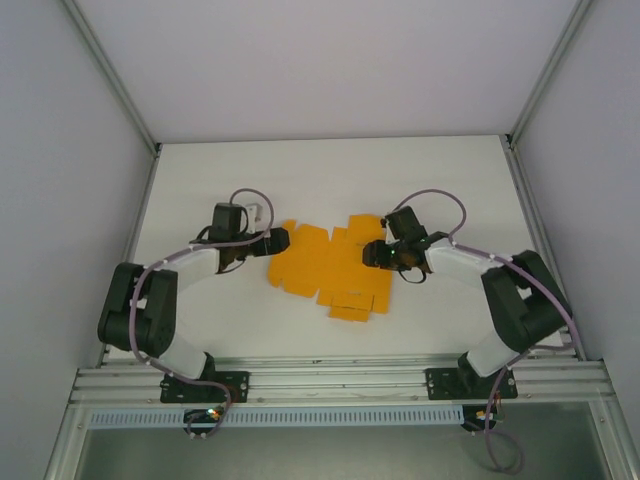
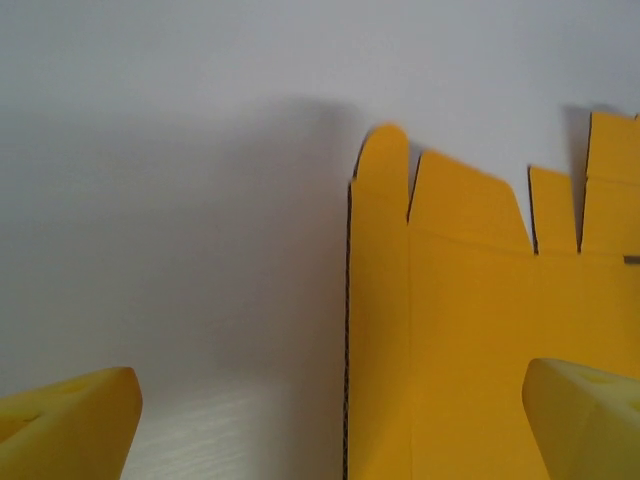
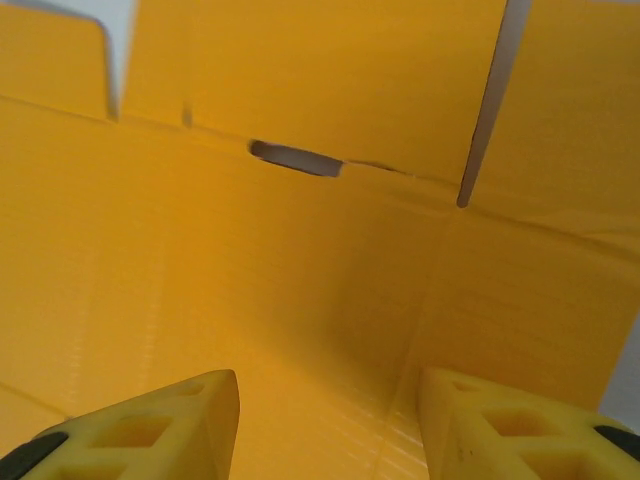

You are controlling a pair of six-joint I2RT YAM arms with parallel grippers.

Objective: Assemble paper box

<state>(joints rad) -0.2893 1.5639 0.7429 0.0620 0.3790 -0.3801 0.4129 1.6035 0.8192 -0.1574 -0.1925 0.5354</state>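
Both arms reach inward, low at the flat paper box (image 1: 320, 268), left fingers (image 2: 70, 420) and right fingers (image 3: 150, 430) spread, empty

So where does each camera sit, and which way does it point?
Top external: above and behind the arms, looking down at the table; both arms show, left gripper and right gripper flanking the paper box.
Left wrist: on the left wrist, facing the box's edge past its yellow fingers.
Right wrist: on the right wrist, close over the box, fingers below.
Shared: the orange box.
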